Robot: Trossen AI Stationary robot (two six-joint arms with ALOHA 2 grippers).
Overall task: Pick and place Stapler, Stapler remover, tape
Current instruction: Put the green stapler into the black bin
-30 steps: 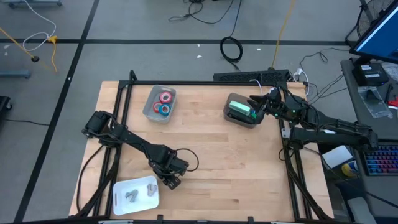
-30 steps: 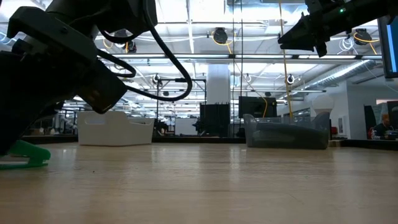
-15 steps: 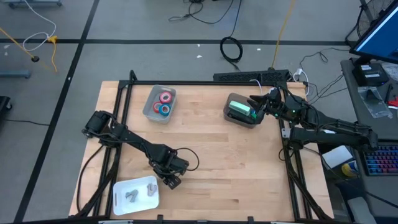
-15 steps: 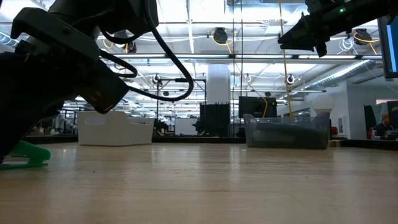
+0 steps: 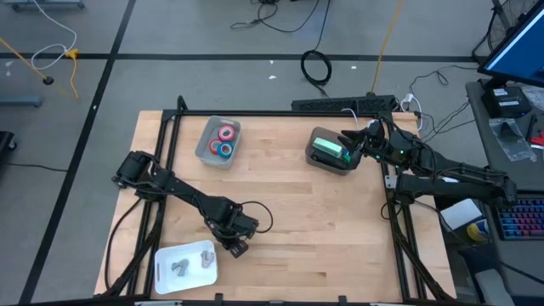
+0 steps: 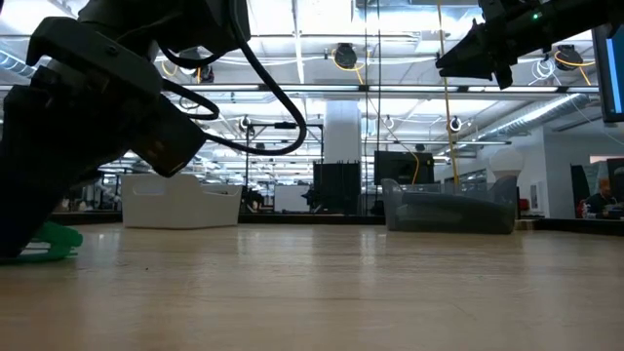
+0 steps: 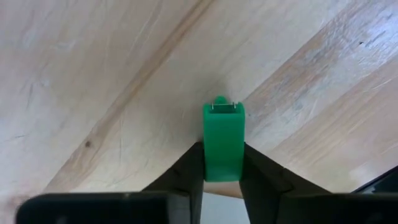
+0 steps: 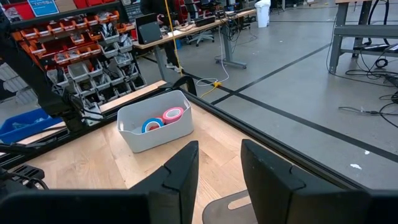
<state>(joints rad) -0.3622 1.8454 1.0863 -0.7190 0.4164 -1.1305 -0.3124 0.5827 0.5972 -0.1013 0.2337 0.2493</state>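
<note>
My left gripper (image 5: 238, 249) is low over the table's near left part, beside a white tray (image 5: 167, 270), and is shut on a small green tool (image 7: 223, 134) with a metal tip. I cannot tell whether it is a stapler or a stapler remover. The low view shows this tool (image 6: 51, 242) at table height. My right gripper (image 8: 219, 168) is open and hovers above a dark bin (image 5: 316, 160) holding a green stapler (image 5: 329, 150). Red and blue tape rolls (image 5: 224, 141) lie in a grey bin (image 5: 206, 146) at the far left. My left gripper pinches the green tool by its two long sides (image 7: 214, 163), one finger on each side, with the fingers (image 7: 191, 163) lying along it. The metal-tipped end (image 7: 224, 107) sticks out past the fingertips. I cannot tell whether the tool rests on the wood or hangs just above it.
Small grey metal pieces (image 5: 180, 267) lie in the white tray. Bare wood (image 5: 289, 204) stretches between the two arms. A black frame (image 5: 272, 113) runs along the table's edges. The tape bin (image 8: 155, 127) also shows in the right wrist view, with shelves and benches beyond it.
My left gripper, with the green tool in it, has edged slightly toward the table's right. It has closed on the tool.
</note>
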